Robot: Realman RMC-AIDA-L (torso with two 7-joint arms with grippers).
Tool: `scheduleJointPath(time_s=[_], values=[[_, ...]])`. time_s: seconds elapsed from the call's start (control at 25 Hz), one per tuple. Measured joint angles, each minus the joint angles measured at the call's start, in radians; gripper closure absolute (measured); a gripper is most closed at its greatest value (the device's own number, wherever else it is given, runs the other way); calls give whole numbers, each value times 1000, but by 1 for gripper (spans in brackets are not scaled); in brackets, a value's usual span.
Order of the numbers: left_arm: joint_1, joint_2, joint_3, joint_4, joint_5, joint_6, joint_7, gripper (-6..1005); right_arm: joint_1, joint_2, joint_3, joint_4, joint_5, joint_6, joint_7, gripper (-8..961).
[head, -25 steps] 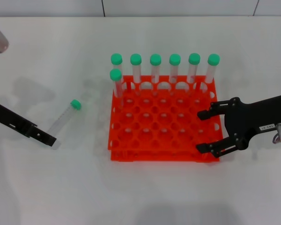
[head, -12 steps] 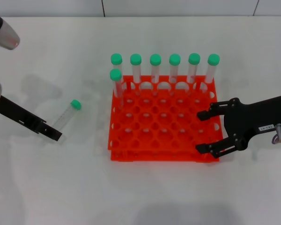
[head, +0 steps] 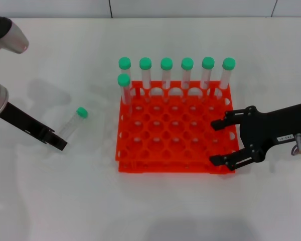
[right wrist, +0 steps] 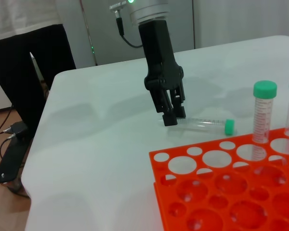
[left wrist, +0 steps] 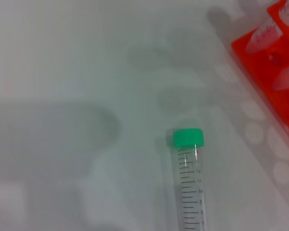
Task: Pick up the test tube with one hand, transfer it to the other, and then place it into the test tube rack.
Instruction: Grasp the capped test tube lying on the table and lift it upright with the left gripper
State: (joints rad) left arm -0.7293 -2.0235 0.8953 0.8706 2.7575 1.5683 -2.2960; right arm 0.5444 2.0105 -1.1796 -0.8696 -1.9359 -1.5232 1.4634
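Note:
The test tube (head: 69,126) lies flat on the white table left of the rack, green cap toward the back; it also shows in the left wrist view (left wrist: 189,187) and the right wrist view (right wrist: 202,123). My left gripper (head: 58,144), unlabelled and black, slants down with its tip at the tube's bottom end; it also shows in the right wrist view (right wrist: 172,115). My right gripper (head: 214,142), with a white label, is open and empty over the right front corner of the orange-red test tube rack (head: 140,163).
Several identical green-capped tubes (head: 166,73) stand in the rack's back row, and one stands in the second row at the left. In the right wrist view a person in dark trousers (right wrist: 33,48) stands beyond the table's far edge, with cables on the floor.
My left arm has moved right and a little back, bringing its tip to the lying tube's bottom end. The right arm, the tube and the rack have not moved.

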Motion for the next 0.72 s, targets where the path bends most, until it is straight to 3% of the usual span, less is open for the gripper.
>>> scheduleJointPath(time_s=[0.2,0.72], values=[[-4,1,20,-10,7,-5,-14,584,-3,1,0,0,0,-2,-1,84],[-16,-3,30,-43,42,-47,-53,589,1,1,-24,-1,6,2,-3,85]])
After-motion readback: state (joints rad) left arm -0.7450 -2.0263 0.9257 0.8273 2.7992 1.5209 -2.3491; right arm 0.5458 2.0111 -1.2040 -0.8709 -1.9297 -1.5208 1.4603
